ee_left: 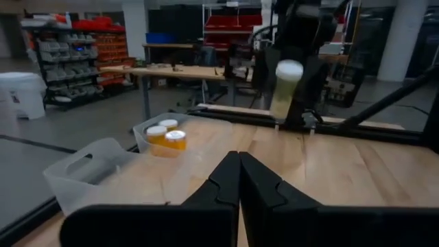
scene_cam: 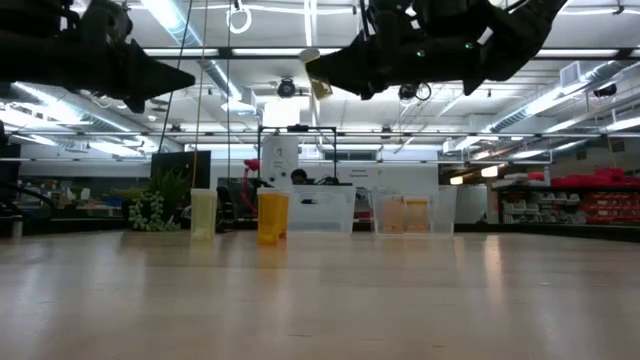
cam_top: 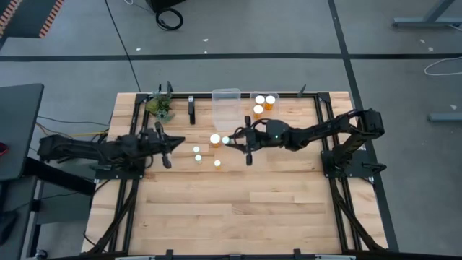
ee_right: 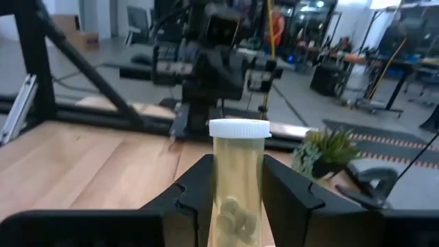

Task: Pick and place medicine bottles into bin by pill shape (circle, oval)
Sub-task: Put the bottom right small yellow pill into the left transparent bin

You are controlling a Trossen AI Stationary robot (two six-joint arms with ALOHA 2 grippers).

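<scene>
Overhead, the right gripper (cam_top: 229, 140) is raised above the table's middle, its arm reaching in from the 3 o'clock edge, and its two fingers are closed on a medicine bottle (ee_right: 237, 180) with a white cap. In the right wrist view this held bottle stands upright between the fingers (ee_right: 188, 189), and pale round pills (ee_right: 232, 211) lie at its bottom. The low view shows the same bottle (scene_cam: 314, 74) tilted and well clear of the tabletop (scene_cam: 320, 300), and the left wrist view shows it (ee_left: 286, 88) hanging in the air. The left gripper (cam_top: 170, 144) is also raised, over the 9 o'clock side of the table with its fingers pointing toward 3 o'clock; these fingers (ee_left: 223, 180) are pressed together with nothing between them. Between the two grippers, four more bottles stand on the wood: one (cam_top: 215, 139) just beside the held bottle at its 9 o'clock, two (cam_top: 197, 150) nearer the left gripper, and one (cam_top: 217, 163) toward 6 o'clock from the first. A clear bin (cam_top: 226, 106) sits at the 12 o'clock edge of the table (cam_top: 238, 209). A second clear bin (cam_top: 252, 96) just beside it, at its 3 o'clock, holds three amber bottles (cam_top: 264, 103). A green plant sprig (cam_top: 160, 107) lies toward 11 o'clock, well apart from the bins.
</scene>
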